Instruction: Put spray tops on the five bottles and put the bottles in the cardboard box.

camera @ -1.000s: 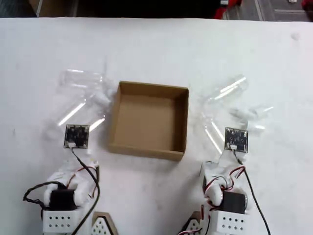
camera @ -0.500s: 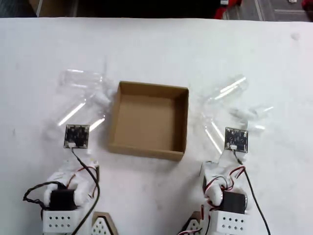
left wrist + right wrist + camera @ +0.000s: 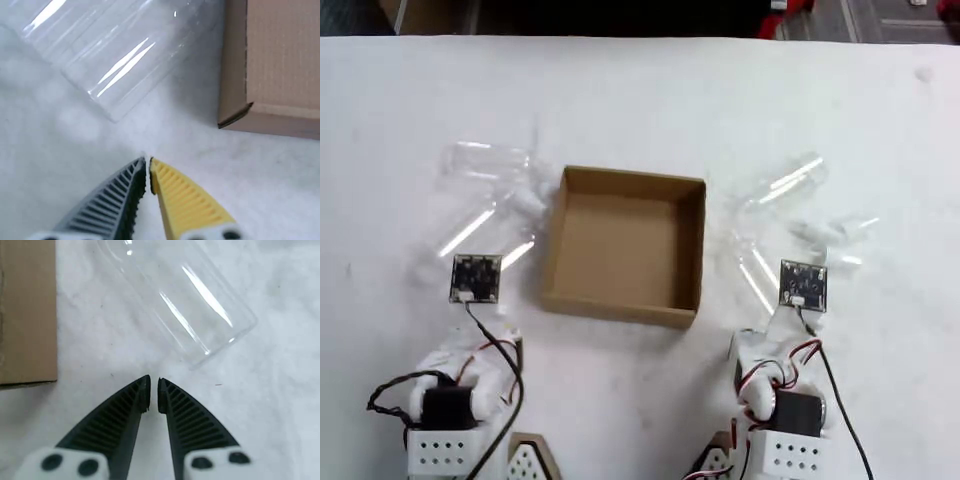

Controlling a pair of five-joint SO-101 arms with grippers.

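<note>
As they hover tucked back, left hand (image 3: 148,161) and right hand (image 3: 153,382) are closed.

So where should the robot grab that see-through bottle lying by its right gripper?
Probably across the middle of the bottle, on its round body, coming down from above. It lies on its side on the table, so both curved sides are free, while the end nearest the right gripper offers little to pinch. The jaws are shut and must open first.
</note>
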